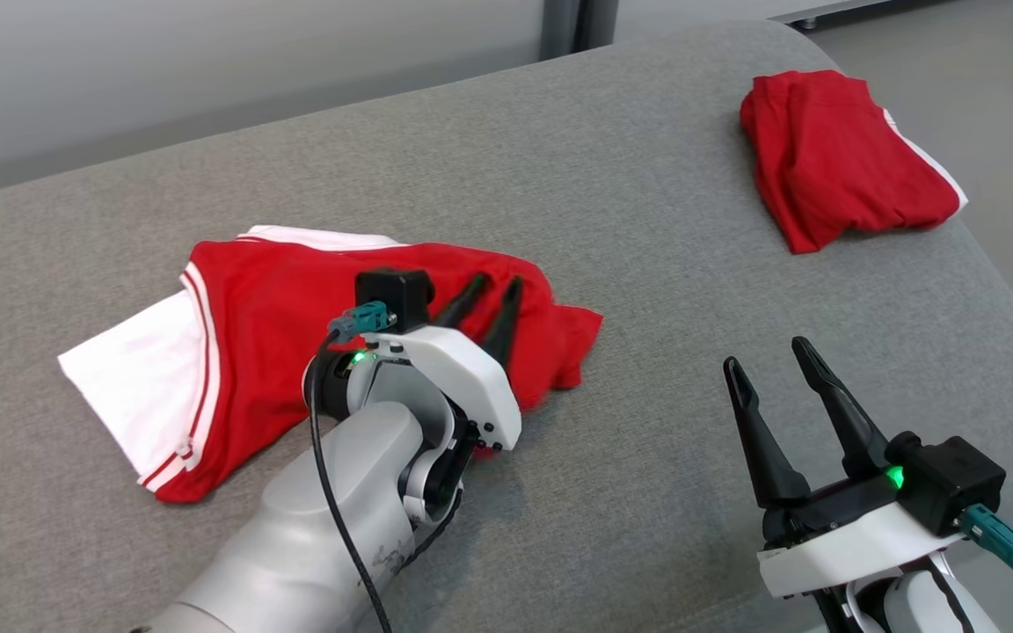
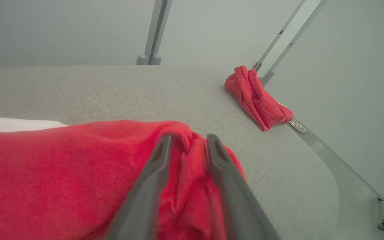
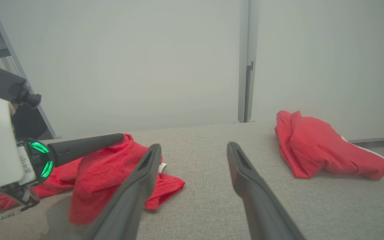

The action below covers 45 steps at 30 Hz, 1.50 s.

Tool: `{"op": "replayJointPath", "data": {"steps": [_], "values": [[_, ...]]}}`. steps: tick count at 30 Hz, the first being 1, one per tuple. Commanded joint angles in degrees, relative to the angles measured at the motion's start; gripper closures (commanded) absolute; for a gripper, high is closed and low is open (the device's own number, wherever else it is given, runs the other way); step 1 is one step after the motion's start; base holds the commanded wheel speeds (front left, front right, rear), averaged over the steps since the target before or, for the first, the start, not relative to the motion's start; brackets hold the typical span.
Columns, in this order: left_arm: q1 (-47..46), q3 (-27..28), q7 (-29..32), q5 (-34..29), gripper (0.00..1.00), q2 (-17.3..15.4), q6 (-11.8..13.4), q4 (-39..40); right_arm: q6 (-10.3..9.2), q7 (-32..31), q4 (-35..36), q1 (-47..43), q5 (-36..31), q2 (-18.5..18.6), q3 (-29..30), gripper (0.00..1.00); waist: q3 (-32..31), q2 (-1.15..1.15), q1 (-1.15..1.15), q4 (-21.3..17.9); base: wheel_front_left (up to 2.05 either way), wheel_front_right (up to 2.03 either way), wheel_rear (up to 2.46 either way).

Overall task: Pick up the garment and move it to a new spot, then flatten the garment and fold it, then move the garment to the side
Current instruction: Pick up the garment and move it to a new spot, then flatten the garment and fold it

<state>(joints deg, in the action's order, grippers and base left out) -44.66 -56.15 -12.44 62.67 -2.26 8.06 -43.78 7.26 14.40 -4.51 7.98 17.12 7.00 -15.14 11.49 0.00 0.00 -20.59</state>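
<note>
Left pincer [image 1: 499, 283] apart astride garment [image 1: 278, 316] fold; right pincer [image 1: 763, 353] wide apart over open grey surface [image 1: 630, 220].

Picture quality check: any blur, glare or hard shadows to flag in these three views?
Head view: even light, sharp except for motion blur on the left gripper's fingers and the cloth beside them, no hard shadows. Left wrist view: the crumpled red and white cloth garment and the dark fingers of the left gripper are blurred close up; the folded red garment beyond is sharper. Right wrist view: a green lamp glows, no glare.
</note>
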Motion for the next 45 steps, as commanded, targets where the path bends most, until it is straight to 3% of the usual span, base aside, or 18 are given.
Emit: {"op": "replayJointPath", "data": {"steps": [1,9,21,31,38,45], "values": [[-3.2,1.2,-0.9,0.6,0.00,-0.6,-0.5,1.2,0.23,0.6,1.2,1.3,-0.2,0.0,-0.8,0.00,-0.3,0.00,0.00,0.7,0.00,0.00,0.00],[-4.6,3.7,-2.5,0.3,0.00,-0.6,-0.4,5.3,0.23,0.6,1.3,0.5,-0.1,0.5,-1.1,0.00,-2.5,0.00,0.00,5.3,0.00,0.00,0.00],[10.8,20.2,-2.5,-20.4,0.00,-8.1,3.8,22.6,0.23,0.6,1.0,-2.8,0.5,1.6,-2.2,0.00,-6.9,0.00,0.00,13.3,0.00,0.00,0.00],[25.0,27.4,-2.6,-27.9,0.00,-12.1,3.8,29.8,0.23,0.6,1.2,-4.9,0.8,2.3,-2.2,0.00,-8.4,0.00,0.00,18.2,0.00,0.00,0.00],[31.0,30.3,-2.6,-30.6,0.00,-12.4,3.6,31.5,0.23,0.6,0.7,-5.6,0.9,2.2,-2.3,0.00,-9.2,0.00,0.00,19.4,0.00,0.00,0.00],[37.7,32.6,-2.6,-33.6,0.00,-10.8,3.4,32.9,0.23,0.6,0.1,-7.0,1.3,2.1,-2.2,0.00,-10.4,0.00,0.00,19.7,0.00,0.00,0.00]]}}
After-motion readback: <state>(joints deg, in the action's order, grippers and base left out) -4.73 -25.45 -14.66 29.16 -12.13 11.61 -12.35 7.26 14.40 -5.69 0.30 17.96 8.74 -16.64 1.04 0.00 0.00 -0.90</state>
